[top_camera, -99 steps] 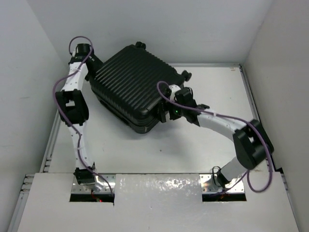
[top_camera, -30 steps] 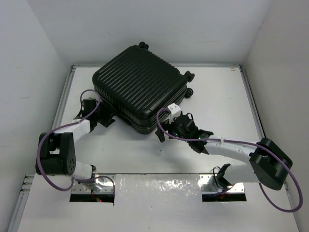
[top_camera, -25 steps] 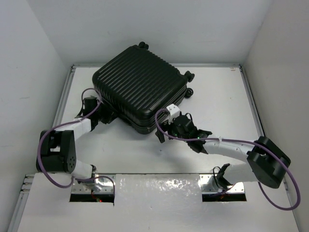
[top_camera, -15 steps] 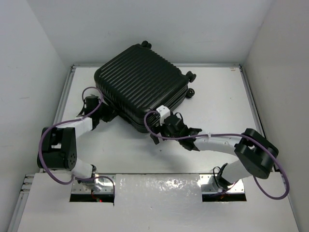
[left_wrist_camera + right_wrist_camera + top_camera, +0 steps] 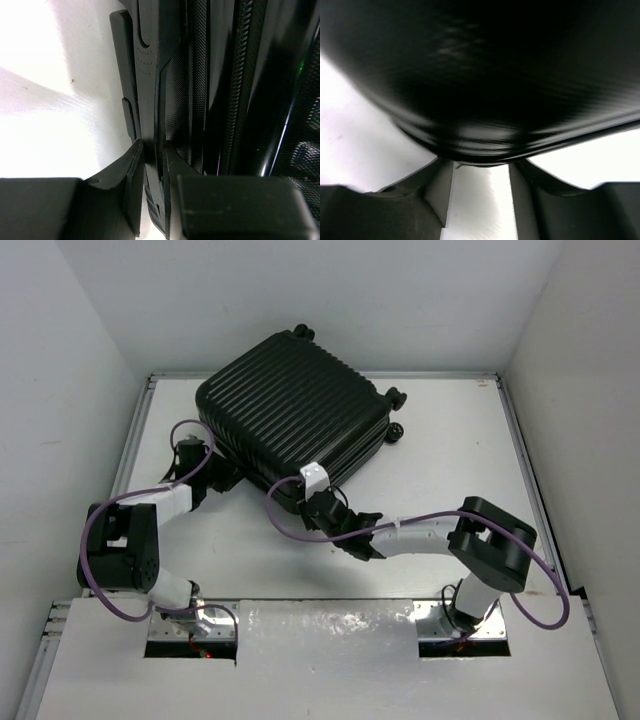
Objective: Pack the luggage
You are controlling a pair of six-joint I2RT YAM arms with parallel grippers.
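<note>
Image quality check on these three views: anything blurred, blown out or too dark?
Right wrist: luggage too close, soft and nearly featureless black, table blown out. Left wrist: luggage texture sharp, table clipped white at left. Top external: even light, soft shadows, luggage ribs readable.

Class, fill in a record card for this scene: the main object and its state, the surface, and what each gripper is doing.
Main object: black ribbed luggage, closed, lying ribbed shell up
Surface: white table
Wheels: at the luggage's far right end
Left gripper: jaws pinched on a thin strip at the luggage's left side
Right gripper: jaws apart, tips at the luggage's near corner, nothing between them
</note>
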